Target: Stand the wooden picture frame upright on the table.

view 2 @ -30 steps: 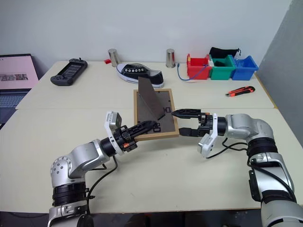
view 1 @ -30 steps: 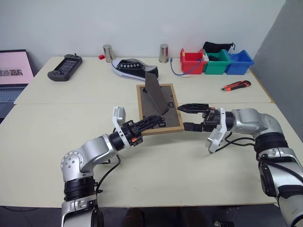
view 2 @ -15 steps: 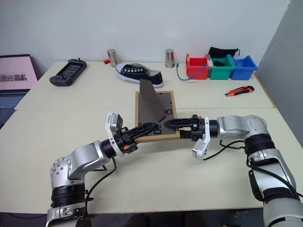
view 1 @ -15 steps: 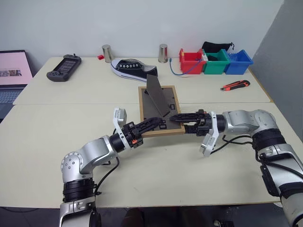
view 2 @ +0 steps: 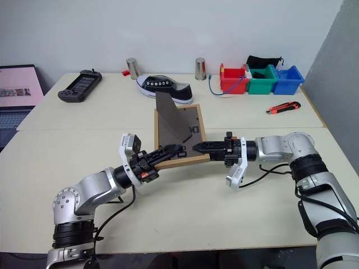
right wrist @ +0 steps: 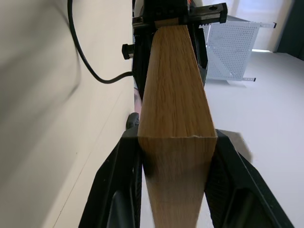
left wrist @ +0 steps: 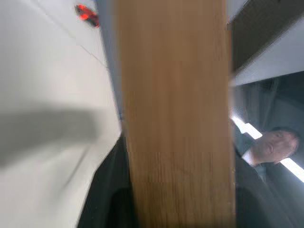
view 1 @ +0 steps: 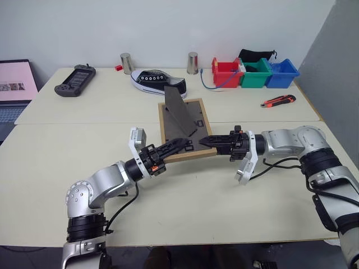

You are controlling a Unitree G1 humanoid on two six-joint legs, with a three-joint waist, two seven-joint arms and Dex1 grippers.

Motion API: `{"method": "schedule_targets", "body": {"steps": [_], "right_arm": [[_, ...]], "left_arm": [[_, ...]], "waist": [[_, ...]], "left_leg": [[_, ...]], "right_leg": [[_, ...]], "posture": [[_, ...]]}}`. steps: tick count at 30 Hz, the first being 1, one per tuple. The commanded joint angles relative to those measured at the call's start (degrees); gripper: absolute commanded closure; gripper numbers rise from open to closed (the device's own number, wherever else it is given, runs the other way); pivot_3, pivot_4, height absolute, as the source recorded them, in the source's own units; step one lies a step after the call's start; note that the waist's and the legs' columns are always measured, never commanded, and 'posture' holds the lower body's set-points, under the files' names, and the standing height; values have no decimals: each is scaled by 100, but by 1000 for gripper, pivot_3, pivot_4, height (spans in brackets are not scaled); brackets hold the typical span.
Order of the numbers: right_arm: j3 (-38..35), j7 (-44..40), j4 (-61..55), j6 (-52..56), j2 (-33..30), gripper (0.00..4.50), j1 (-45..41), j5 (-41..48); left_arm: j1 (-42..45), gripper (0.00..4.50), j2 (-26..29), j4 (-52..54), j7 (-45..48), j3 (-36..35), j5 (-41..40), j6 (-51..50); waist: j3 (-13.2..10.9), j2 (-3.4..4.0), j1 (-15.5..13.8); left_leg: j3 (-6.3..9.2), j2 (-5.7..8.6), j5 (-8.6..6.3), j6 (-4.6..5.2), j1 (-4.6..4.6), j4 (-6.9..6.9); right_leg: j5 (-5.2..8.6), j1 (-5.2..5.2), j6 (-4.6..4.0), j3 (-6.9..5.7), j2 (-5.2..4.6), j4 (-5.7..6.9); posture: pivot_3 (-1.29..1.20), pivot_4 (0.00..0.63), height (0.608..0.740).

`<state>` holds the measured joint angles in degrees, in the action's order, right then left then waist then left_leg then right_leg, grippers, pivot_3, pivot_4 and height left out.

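The wooden picture frame (view 1: 182, 156) is held tilted above the middle of the table (view 1: 84, 140). Its dark back panel (view 1: 190, 115) faces up and the fold-out stand (view 1: 175, 112) sticks up from it. My left gripper (view 1: 178, 147) reaches in level from the left, shut on the near edge by the left corner. My right gripper (view 1: 208, 141) comes from the right, shut on the same edge at the right corner. In the right wrist view the light wood edge (right wrist: 175, 114) sits squeezed between both black fingers (right wrist: 121, 180). The portrait side is hidden underneath.
A black sneaker (view 1: 157, 80) lies just behind the frame. Along the back stand two metal cups (view 1: 127, 61) and red, green and blue bins (view 1: 257, 72). A game console (view 1: 76, 80) and a laptop (view 1: 14, 84) are at the far left, and a utility knife (view 1: 279, 101) at the right.
My right gripper, open beside the frame a second ago, has moved in and shut on its near right corner. The frame has shifted slightly to the left.
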<state>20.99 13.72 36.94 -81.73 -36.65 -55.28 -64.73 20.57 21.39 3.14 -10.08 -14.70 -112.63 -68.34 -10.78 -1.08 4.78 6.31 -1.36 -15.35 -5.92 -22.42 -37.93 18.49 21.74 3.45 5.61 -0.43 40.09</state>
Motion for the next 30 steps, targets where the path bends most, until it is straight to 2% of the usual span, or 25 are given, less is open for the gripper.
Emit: {"method": "schedule_targets", "body": {"steps": [1,4,5,7,9,11,15,18,20,22,23,24,27,30], "right_arm": [[-11,245,-231,184,-84,3165,-164,93],[53,327,-253,255,-131,3165,-137,88],[70,353,-247,287,-144,3165,-125,96],[92,395,-245,325,-168,3165,-106,115],[119,435,-241,347,-197,3165,-92,128],[147,488,-183,376,-255,3165,-64,141],[141,614,12,371,-498,3165,40,229],[173,618,195,280,-683,3165,50,392],[161,400,512,141,-755,3165,-2,897],[352,-150,1082,-36,-747,3165,-138,1910],[478,-502,1277,-32,-737,3165,-186,2480],[752,-1103,1304,133,-766,3165,-176,3407],[1128,-3651,88,1931,-906,3165,272,6613],[833,-5335,-993,3889,-872,3165,569,8399]], "left_arm": [[-12,1683,58,264,-6,152,-37,46],[73,1128,39,246,1,144,-37,83],[109,765,36,257,51,126,-37,76],[153,509,64,279,126,96,-37,53],[194,66,124,284,188,65,-37,29],[279,31,245,283,290,-11,-37,2],[313,31,1021,400,886,-207,-37,-270],[100,31,1977,748,1530,-159,-37,-576],[151,31,2627,1112,1733,-235,15,-678],[214,31,3005,1190,1828,-365,194,-535],[232,31,3131,1278,2032,-445,525,-474],[259,31,3253,1345,2179,-500,922,-363],[260,31,3562,1644,2841,-553,2400,257],[111,31,3572,1787,3356,-565,3310,830]], "waist": [[0,0,-1],[0,0,-1],[0,0,-1],[0,0,-1],[0,0,-1],[0,0,-1],[0,0,4],[0,0,20],[-2,-3,29],[-4,-7,29],[-5,-8,33],[-5,-7,38],[-5,-6,41],[-5,-4,16]], "left_leg": [[0,0,0,0,-1,-1],[0,0,0,0,0,-1],[0,0,0,0,0,-1],[0,0,0,0,0,-1],[0,0,0,0,-1,-1],[0,0,0,0,0,-1],[1,0,0,0,-2,-1],[1,0,-1,2,-1,1],[2,0,-1,3,-2,2],[0,3,-2,4,2,3],[1,1,-2,5,1,2],[1,-2,-2,5,1,1],[1,-6,-4,9,10,2],[13,-29,-7,15,6,6]], "right_leg": [[0,0,0,0,0,0],[0,0,0,0,0,0],[0,0,0,0,0,1],[0,0,0,-1,0,1],[0,0,0,-1,0,1],[0,0,0,-1,0,1],[0,2,0,-1,1,2],[1,3,-1,0,1,4],[1,4,-2,0,1,5],[1,1,-2,3,-2,6],[3,0,-5,1,-1,10],[3,-2,-5,1,2,4],[3,-19,-5,0,0,0],[2,-21,-7,-7,-18,-6]], "posture": [[0,150,740],[0,150,740],[0,150,740],[0,150,740],[0,150,740],[0,150,740],[0,150,740],[0,150,740],[0,150,740],[0,150,740],[0,150,740],[0,150,740],[0,150,740],[0,150,740]]}}
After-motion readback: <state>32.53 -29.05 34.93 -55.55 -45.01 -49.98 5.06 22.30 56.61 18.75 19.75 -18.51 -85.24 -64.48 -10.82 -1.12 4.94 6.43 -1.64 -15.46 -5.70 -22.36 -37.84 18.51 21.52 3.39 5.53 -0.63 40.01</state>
